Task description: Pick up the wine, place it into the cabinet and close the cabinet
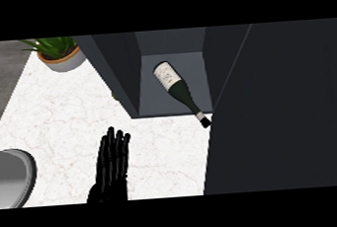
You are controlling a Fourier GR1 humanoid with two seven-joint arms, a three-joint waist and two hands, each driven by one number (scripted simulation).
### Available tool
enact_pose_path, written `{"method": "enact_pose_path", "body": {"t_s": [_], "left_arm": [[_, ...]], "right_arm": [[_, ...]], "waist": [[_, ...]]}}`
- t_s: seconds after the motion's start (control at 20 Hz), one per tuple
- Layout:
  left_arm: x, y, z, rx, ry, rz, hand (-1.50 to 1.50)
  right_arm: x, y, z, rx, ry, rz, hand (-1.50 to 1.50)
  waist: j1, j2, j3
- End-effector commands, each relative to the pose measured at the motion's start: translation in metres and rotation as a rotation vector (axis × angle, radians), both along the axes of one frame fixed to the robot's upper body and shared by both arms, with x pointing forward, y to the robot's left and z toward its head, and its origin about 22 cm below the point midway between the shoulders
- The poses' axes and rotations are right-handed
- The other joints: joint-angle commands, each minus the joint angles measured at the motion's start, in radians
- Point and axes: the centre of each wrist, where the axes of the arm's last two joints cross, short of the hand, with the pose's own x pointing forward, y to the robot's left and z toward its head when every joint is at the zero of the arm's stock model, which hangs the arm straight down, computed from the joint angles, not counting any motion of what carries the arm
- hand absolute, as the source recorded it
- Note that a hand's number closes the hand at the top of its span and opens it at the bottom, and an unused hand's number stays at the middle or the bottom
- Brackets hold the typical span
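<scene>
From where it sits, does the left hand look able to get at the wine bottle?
Probably yes. The left hand rests open on the counter, fingers pointing toward the cabinet. The wine bottle lies tilted in the open compartment, its neck sticking out over the front edge, with only bare counter between them.

The wine bottle point(179, 91) lies on its side in the cabinet point(170, 80), its neck poking out over the front edge onto the counter point(62, 118). A potted plant point(59, 54) stands behind and left of the cabinet, and the left hand point(112, 164) rests before it.

The left hand point(112, 161) rests open at the lower edge, fingers straight and pointing up.
</scene>
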Motion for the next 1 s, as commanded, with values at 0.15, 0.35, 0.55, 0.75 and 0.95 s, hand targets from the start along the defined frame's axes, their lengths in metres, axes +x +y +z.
{"method": "enact_pose_path", "body": {"t_s": [0.15, 0.35, 0.55, 0.75, 0.95], "left_arm": [[-0.028, 0.033, 0.02, 0.009, -0.018, -0.075, -1.5], [-0.03, 0.061, 0.024, 0.011, -0.008, -0.074, -1.5], [-0.029, 0.075, 0.028, 0.03, -0.024, -0.039, -1.5], [-0.021, 0.099, 0.036, 0.029, -0.063, -0.018, -1.5], [-0.025, 0.118, 0.037, 0.001, -0.04, 0.0, -1.5]], "right_arm": [[-0.022, -0.011, 0.003, -0.012, -0.029, 0.131, 1.5], [-0.022, -0.003, 0.006, -0.014, 0.011, 0.188, 1.5], [-0.035, 0.007, -0.002, 0.07, 0.142, 0.266, 1.5], [-0.043, 0.015, 0.002, 0.101, 0.155, 0.282, 1.5], [-0.051, 0.031, 0.002, 0.035, 0.146, 0.418, 1.5]], "waist": [[-0.002, 0.0, 0.001], [0.002, 0.001, 0.0], [0.002, -0.002, 0.0], [0.001, -0.002, -0.001], [0.003, -0.004, -0.002]]}}
